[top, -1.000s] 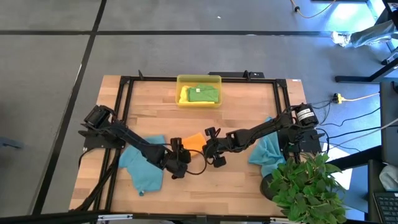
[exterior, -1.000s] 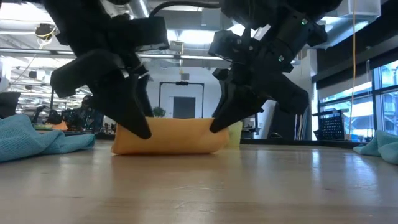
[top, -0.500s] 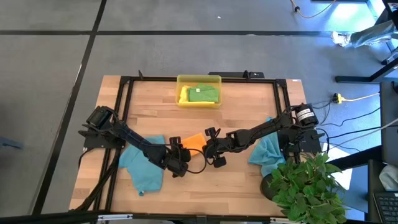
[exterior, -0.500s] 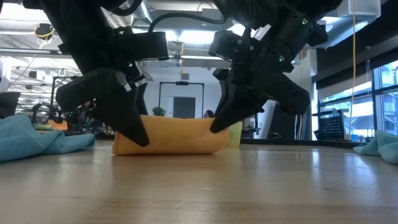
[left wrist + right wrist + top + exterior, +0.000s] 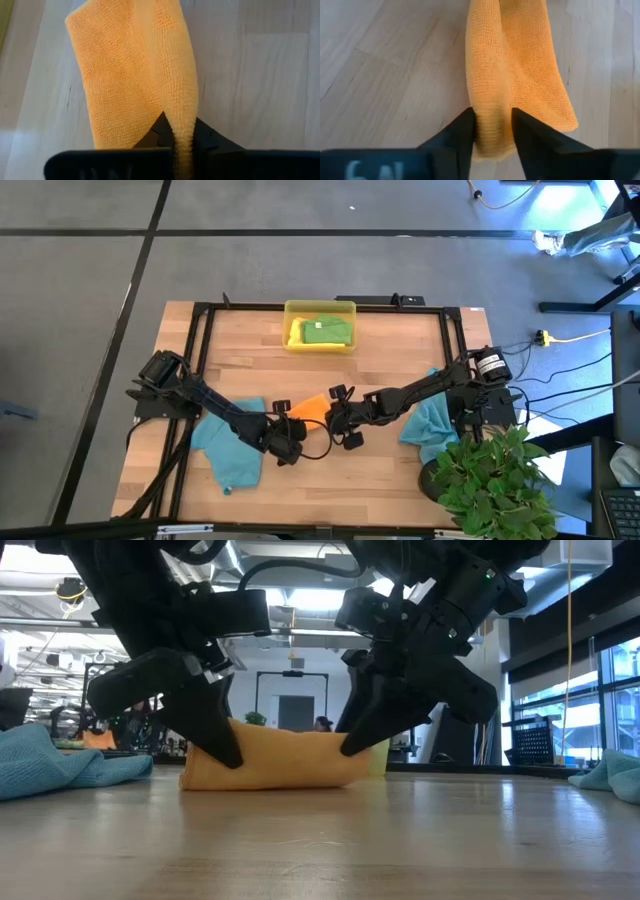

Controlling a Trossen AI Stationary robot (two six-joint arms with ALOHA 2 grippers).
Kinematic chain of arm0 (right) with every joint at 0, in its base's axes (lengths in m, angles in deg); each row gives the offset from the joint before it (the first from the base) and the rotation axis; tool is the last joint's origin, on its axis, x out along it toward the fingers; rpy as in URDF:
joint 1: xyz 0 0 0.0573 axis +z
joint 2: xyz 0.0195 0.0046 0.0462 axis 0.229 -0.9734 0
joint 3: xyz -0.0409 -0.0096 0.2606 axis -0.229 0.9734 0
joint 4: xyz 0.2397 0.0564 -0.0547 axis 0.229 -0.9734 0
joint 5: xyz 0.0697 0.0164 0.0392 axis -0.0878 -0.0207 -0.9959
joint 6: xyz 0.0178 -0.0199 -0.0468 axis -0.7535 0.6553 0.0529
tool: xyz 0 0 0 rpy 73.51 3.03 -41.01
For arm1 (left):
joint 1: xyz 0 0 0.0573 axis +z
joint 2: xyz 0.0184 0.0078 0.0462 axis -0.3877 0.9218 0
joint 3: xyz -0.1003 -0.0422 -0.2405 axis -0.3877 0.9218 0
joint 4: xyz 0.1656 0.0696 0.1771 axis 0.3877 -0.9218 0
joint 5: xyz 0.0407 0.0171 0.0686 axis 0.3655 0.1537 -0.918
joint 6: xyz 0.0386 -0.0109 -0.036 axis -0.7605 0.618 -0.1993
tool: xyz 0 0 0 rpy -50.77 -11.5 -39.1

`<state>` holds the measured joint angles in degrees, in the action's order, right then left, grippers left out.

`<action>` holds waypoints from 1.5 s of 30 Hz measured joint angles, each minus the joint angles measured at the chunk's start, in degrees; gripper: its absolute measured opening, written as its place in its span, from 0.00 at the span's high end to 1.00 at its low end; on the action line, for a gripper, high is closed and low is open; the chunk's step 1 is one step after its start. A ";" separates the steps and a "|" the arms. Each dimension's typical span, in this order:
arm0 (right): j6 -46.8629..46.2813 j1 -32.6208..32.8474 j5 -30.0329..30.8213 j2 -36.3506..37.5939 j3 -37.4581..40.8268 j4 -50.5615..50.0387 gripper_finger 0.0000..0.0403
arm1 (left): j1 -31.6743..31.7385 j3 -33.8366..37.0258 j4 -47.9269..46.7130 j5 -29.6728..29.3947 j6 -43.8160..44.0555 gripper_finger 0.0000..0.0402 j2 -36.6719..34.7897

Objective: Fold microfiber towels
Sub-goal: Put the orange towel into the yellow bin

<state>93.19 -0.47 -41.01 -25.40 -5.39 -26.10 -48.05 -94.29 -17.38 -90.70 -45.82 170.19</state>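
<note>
High view: the orange towel is seen near the middle of the wooden table, between the two arms, with the left gripper at one end of it and the right gripper at the other. From the left wrist, a raised fold of the orange cloth is shown pinched tight between pressed-together fingers. From the right wrist, the other end of the fold is seen lying between fingers held a little apart. One teal towel is spread beneath the left arm, another is bunched by the right arm's base, and the green towel is laid over the yellow towel in the yellow tray.
</note>
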 joint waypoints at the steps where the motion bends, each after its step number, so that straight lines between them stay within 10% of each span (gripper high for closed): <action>1: 0.00 0.08 -0.34 0.00 0.00 0.00 0.64 | 0.00 0.00 0.00 0.00 0.00 0.99 0.00; 10: -1.21 0.25 -2.71 -0.55 0.03 1.22 0.33 | 0.00 0.00 0.02 0.09 0.02 0.99 0.00; 18: 4.54 0.27 7.22 -3.67 0.20 2.27 0.29 | 0.11 0.00 0.00 0.93 -0.02 1.00 -0.02; 45: 16.77 2.80 16.51 -2.60 0.20 2.45 0.96 | 0.18 0.02 -2.94 0.79 -4.89 1.00 -9.34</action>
<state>109.96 2.34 -24.50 -28.01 -5.19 -23.65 -47.86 -94.27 -20.31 -89.92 -50.71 160.84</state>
